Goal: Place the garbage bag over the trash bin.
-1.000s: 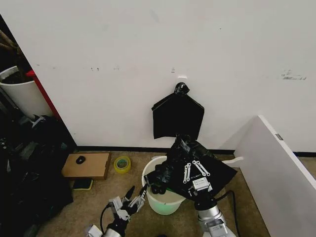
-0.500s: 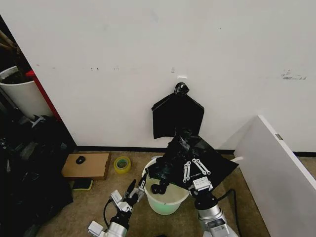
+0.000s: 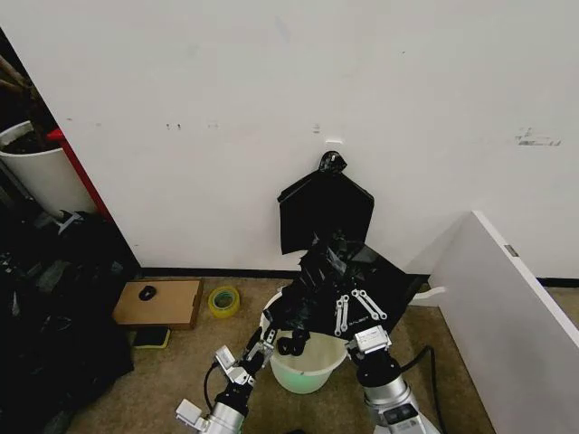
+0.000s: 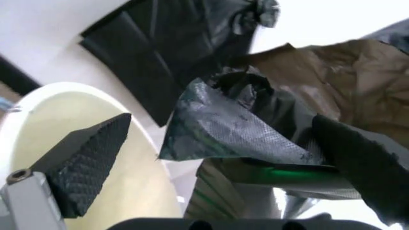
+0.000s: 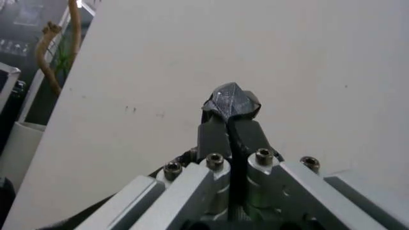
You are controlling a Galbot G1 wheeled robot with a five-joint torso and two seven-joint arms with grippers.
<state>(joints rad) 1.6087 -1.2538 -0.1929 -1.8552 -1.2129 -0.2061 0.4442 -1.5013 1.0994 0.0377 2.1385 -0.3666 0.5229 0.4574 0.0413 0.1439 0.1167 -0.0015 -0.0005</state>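
against the white wall, right hand (image 3: pixel 331 271) pinches the garbage bag (image 3: pixel 357 285) above the trash bin (image 3: pixel 308 362); left hand (image 3: pixel 268 336) (spread open) just left.

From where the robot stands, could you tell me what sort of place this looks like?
Probably a workshop or storage corner, not a home: a bare scuffed white wall, a roll of tape and a cardboard box on the floor, and dark clutter piled on the left.

Two garbage bags (image 3: pixel 348 276), one trash bin (image 3: pixel 303 366)
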